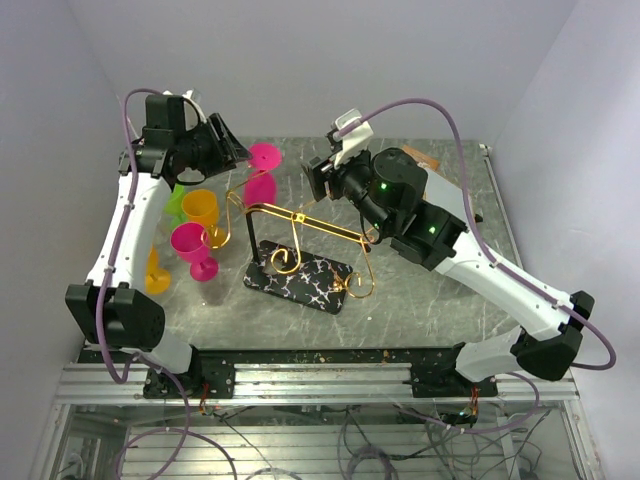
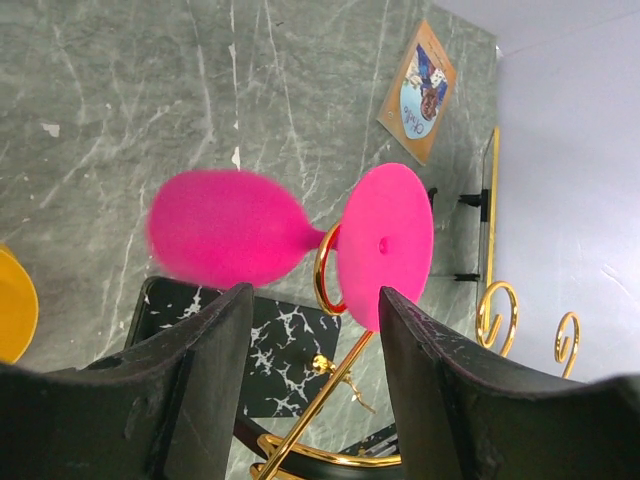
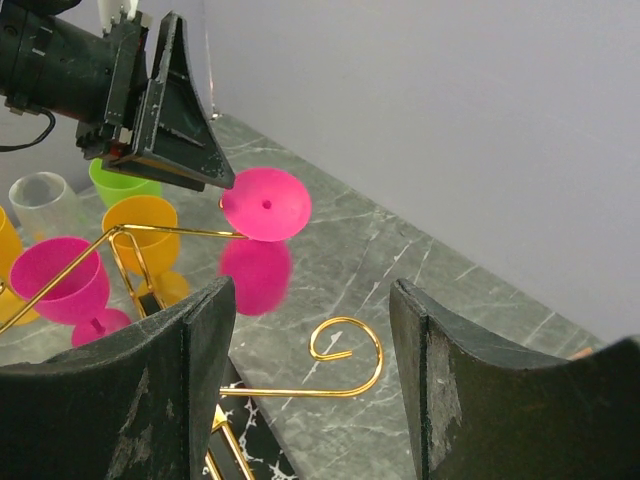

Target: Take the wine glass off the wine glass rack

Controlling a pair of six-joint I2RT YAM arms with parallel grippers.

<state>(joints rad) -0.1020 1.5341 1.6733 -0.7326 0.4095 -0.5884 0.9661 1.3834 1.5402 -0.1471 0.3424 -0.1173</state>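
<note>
Your left arm arches in from 8 o'clock, and the left gripper (image 1: 236, 150) is level with the wine glass (image 1: 262, 175). The glass hangs upside down from the 11 o'clock arm of the wine glass rack (image 1: 300, 232). The jaws are parted, clasping nothing. You cannot tell whether a fingertip brushes the glass foot. Your right gripper (image 3: 310, 288), at the rack's 1 o'clock, is spread and empty. Only the left wrist view shows the stem sitting inside the gold loop.

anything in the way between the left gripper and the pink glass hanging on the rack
Nothing visible. The left gripper, jaws open, faces the pink wine glass with fingertips right at its foot; only the gold hook ringing its stem sits nearby.
</note>
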